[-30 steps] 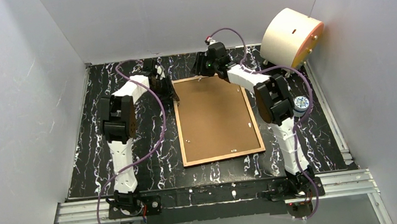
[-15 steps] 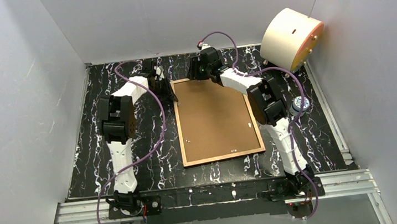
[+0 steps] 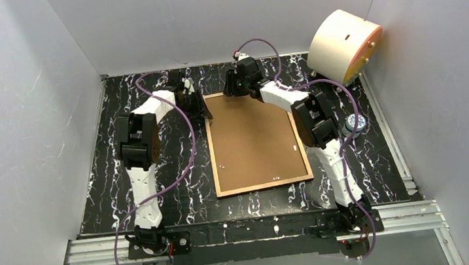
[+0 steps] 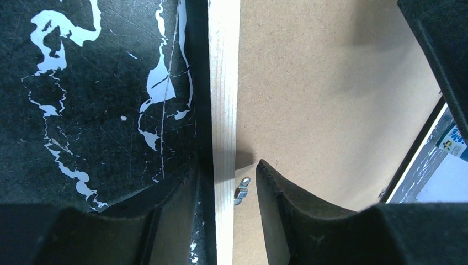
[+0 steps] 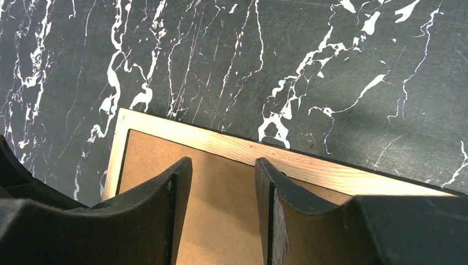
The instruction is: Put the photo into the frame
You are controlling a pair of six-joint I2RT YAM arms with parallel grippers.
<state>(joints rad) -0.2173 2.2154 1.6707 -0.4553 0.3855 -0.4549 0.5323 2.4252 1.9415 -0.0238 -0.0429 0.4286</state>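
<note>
The frame (image 3: 264,185) lies face down on the black marble table, light wood rim up, with the brown backing board (image 3: 252,140) set in it. The photo is hidden. My left gripper (image 3: 205,112) is open at the frame's far left corner. In the left wrist view it (image 4: 226,163) straddles the left wooden rail (image 4: 223,66), with a small metal clip (image 4: 241,190) beside the inner finger. My right gripper (image 3: 235,87) is open at the frame's far edge. In the right wrist view it (image 5: 223,161) is over the backing board (image 5: 149,160), just inside the far rail (image 5: 331,171).
A round beige wooden drum (image 3: 345,44) leans at the back right corner. A small blue-and-white roll (image 3: 354,123) sits beside the right arm, right of the frame. Grey walls close in the table on three sides.
My right gripper has come down at the frame's far edge. The left arm and the frame have not moved.
</note>
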